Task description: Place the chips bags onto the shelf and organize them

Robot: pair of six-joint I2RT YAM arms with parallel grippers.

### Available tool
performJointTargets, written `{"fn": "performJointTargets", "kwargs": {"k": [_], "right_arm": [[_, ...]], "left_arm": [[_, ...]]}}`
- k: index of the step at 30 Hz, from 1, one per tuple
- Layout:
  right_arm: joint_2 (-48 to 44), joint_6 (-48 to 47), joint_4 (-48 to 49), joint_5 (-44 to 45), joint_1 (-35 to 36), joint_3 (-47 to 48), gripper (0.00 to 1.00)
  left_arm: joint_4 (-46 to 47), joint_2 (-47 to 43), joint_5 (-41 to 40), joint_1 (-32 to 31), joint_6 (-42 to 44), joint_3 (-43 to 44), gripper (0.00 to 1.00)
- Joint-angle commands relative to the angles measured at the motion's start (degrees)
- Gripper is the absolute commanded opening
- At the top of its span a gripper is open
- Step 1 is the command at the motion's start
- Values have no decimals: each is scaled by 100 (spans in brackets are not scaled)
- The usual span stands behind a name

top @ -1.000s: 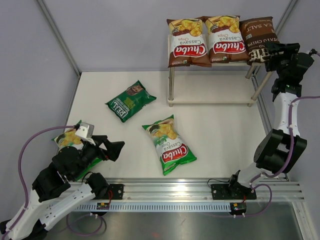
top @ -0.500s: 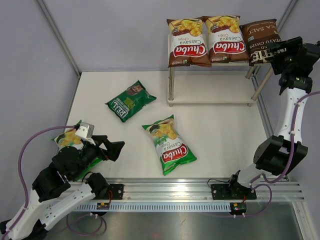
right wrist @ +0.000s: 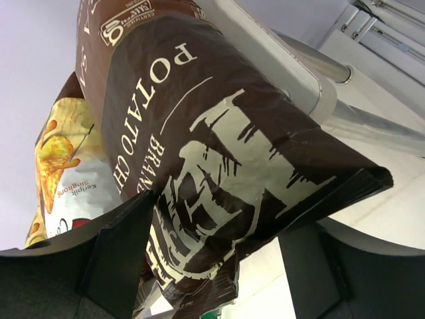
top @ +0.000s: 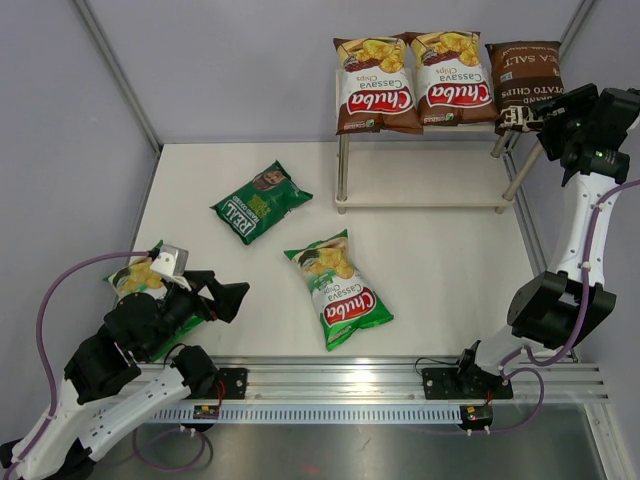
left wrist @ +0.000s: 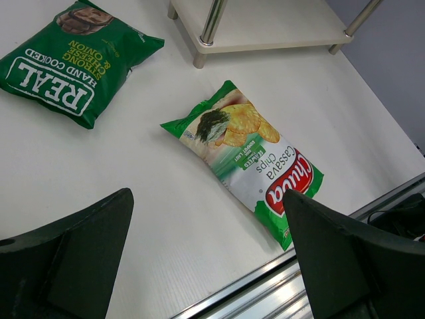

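The shelf (top: 430, 178) stands at the back right. On its top board lie two brown Chuba bags (top: 375, 85) (top: 455, 75) and the dark-brown Kettle bag (top: 522, 72). My right gripper (top: 535, 115) is open at the Kettle bag's near end, and in the right wrist view that end (right wrist: 199, 133) hangs between the fingers of the gripper (right wrist: 216, 226). The dark-green REAL bag (top: 260, 202) and a light-green Chuba bag (top: 338, 288) lie flat on the table. A second light-green bag (top: 140, 275) lies under my left arm. My left gripper (top: 232, 300) is open and empty.
The shelf's lower board (left wrist: 265, 23) is bare. The metal rail (top: 400, 385) runs along the table's near edge. Grey walls stand at the left, the back and the right. A silver shelf leg (right wrist: 332, 100) is close beside my right gripper.
My right gripper is still at the Kettle bag. The bag now lies straighter and more uncovered on the top board. The left arm has not moved.
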Motion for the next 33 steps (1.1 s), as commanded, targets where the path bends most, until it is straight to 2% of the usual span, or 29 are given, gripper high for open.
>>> {"fn": "performJointTargets", "kwargs": {"k": [1, 4, 5, 9, 19, 27, 31, 33], "right_arm": [[-117, -270, -65, 105, -22, 271, 78], [-188, -313, -3, -45, -66, 192, 67], [-205, -323, 23, -45, -75, 191, 59], [-196, -279, 6, -115, -84, 244, 47], [339, 29, 15, -440, -84, 666, 43], [551, 336, 313, -617, -40, 500, 43], [472, 416, 524, -537, 4, 350, 46], [515, 355, 393, -538, 13, 480, 51]], "left_arm": [[278, -51, 69, 0, 53, 6, 99], [278, -42, 87, 0, 53, 6, 99], [278, -51, 78, 0, 53, 6, 99], [278, -77, 78, 0, 53, -12, 99], [278, -95, 61, 0, 53, -3, 99], [278, -68, 34, -9, 35, -12, 99], [278, -42, 25, 0, 27, -3, 99], [270, -25, 17, 0, 26, -12, 99]]}}
